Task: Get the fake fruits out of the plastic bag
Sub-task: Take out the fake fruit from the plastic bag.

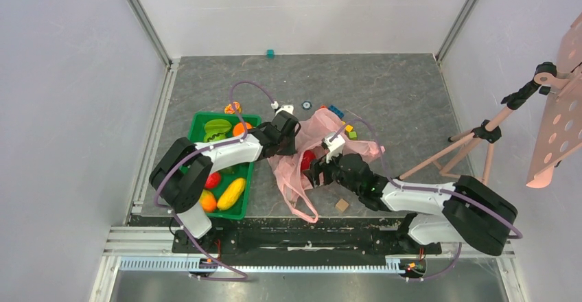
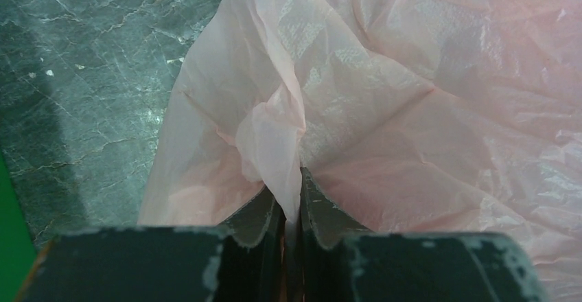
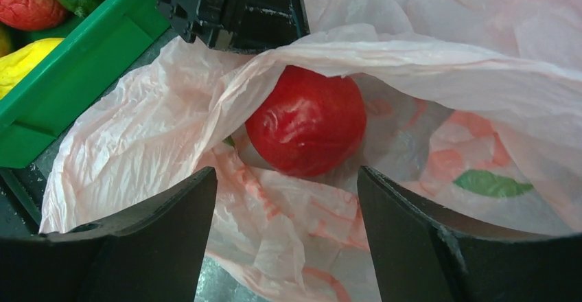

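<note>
Pink bag in left end effector

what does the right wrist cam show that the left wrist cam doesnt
Only the right wrist view: a glossy round red plastic fruit lying in the mouth of the thin crinkly translucent pink plastic bag, between the open right jaws. Only the left wrist view: a pinched fold clamped in the shut left jaws. Both: that pink bag's film.

Both arms are built of white links and bulky black joints: the left arm at lower left, the right arm at lower right. A thin purple cable loops along each. The black fingers have pale, scuffed edges.
</note>
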`<state>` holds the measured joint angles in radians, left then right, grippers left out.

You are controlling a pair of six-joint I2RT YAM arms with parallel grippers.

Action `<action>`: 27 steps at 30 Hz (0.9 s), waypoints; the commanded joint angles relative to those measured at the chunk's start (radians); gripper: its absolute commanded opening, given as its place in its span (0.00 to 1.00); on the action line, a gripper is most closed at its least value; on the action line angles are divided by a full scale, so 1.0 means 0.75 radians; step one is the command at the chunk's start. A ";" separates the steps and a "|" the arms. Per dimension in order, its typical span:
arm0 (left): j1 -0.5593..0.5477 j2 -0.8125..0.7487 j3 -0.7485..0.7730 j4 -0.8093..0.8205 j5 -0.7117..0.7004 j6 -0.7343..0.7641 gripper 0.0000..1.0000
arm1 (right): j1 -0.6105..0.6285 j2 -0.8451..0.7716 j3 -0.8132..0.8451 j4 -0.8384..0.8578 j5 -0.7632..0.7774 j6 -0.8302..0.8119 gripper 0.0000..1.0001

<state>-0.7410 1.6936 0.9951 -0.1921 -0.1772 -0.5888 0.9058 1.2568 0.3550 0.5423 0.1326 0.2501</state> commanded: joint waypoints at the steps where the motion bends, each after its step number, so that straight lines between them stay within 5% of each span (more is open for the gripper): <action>1: 0.002 0.011 -0.009 0.066 0.017 -0.021 0.16 | -0.009 0.083 0.091 0.101 -0.029 -0.029 0.79; 18: 0.010 0.020 -0.019 0.078 0.056 0.015 0.13 | -0.084 0.469 0.259 0.179 -0.121 -0.015 0.80; 27: 0.032 0.008 -0.032 0.075 0.054 0.016 0.13 | -0.095 0.392 0.193 0.205 -0.149 -0.025 0.55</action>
<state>-0.7254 1.6989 0.9802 -0.1661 -0.1535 -0.5873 0.8375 1.6051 0.5194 0.6651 0.0364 0.2386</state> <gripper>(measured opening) 0.130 0.742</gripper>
